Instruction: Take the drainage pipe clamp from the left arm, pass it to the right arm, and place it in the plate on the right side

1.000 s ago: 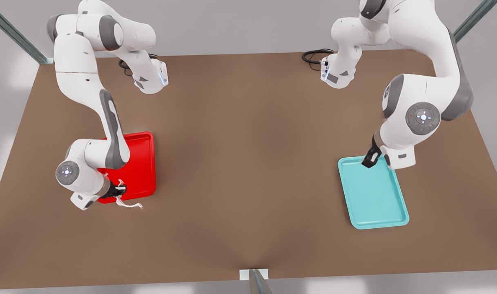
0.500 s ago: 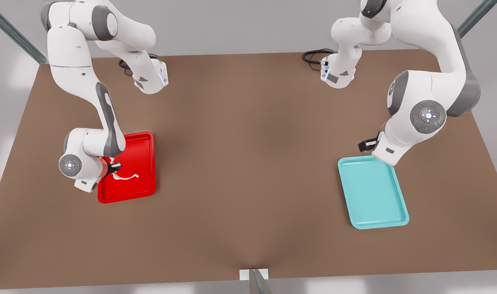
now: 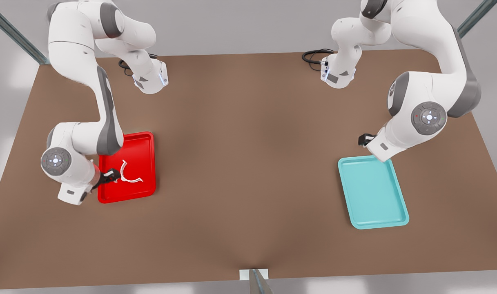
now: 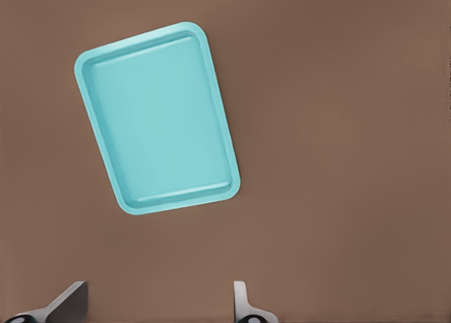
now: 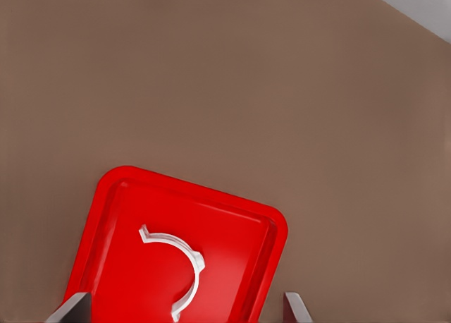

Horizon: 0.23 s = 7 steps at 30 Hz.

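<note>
1. half a second back, held at one tab over the plate (image 3: 144, 141) by the right gripper (image 3: 109, 177); now lying flat on the red floor, let go — the drainage pipe clamp (image 3: 130, 173).
2. means, as a judgement: placement looks done, with only a retreat of the arm left.
3. right gripper at the plate's edge on the front view's left, fingers (image 5: 70, 309) spread wide in the right wrist view, holding nothing.
4. clamp lies between the lines of the two fingers and just ahead of them, apart from both, its open side turned towards the plate's far end in the front view.
5. left gripper (image 3: 364, 139) raised near the far corner of the teal tray (image 3: 399, 196), fingers (image 4: 243, 302) parted and empty, waiting.
6. brown surface (image 3: 248, 163) bare between the trays.
</note>
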### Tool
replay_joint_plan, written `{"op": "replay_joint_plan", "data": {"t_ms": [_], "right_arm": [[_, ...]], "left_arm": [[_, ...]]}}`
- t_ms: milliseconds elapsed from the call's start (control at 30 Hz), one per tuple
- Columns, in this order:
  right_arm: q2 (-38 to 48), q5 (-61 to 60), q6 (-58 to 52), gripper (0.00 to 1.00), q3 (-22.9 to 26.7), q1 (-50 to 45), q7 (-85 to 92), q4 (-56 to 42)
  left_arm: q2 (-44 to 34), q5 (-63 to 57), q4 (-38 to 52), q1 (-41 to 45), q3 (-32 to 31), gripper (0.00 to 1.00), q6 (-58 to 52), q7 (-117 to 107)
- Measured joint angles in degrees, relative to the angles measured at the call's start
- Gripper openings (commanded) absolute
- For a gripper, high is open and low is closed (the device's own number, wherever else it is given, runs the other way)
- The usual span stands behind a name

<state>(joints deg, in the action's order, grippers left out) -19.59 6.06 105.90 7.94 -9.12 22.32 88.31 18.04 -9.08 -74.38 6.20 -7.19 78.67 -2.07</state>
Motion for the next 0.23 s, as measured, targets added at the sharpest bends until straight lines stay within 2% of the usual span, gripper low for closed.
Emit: {"op": "replay_joint_plan", "data": {"t_ms": [100, 233], "right_arm": [[9.53, -1.56, -7.58, 1.0, -0.35, -0.28, -2.0, -1.53], [11.72, -3.36, -16.42, 1.0, -0.85, -1.54, -5.94, -2.79]], "left_arm": [[0.03, 0.12, 0.0, 0.16, -0.01, 1.0, -0.03, 2.16], [0.05, 0.35, 0.0, 0.05, 0.0, 1.0, -0.05, 4.55]]}}
